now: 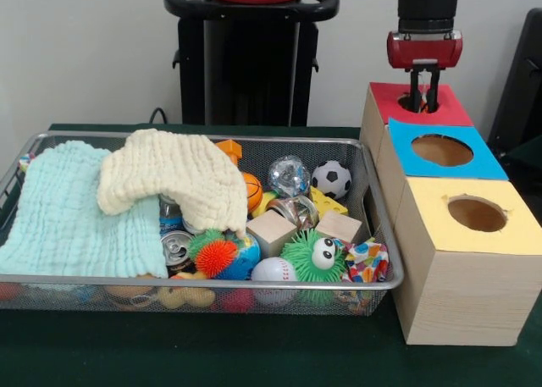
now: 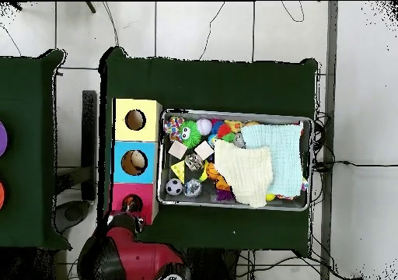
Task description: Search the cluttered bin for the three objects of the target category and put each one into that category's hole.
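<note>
The wire mesh bin (image 1: 212, 279) holds mixed toys, half covered by two cloths; it also shows in the overhead view (image 2: 233, 113). No plush animal toy shows clearly. A small orange piece (image 1: 229, 149) sticks out behind the cream cloth, and I cannot tell what it is. My gripper (image 1: 424, 99) hangs straight down over the red-topped box (image 1: 453, 107), its two fingers apart and dipping into the round hole (image 1: 411, 102), with something small and orange seen between them. In the overhead view the red arm (image 2: 128, 238) reaches to that hole (image 2: 132, 203).
A mint cloth (image 1: 68, 209) and a cream cloth (image 1: 178, 175) cover the bin's left part. A green fuzzy ball (image 1: 309, 256), a soccer ball (image 1: 331, 179), an orange basketball (image 1: 252, 192) and wooden blocks lie exposed. The blue-topped box (image 1: 440, 150) and yellow-topped box (image 1: 474, 213) stand beside the bin.
</note>
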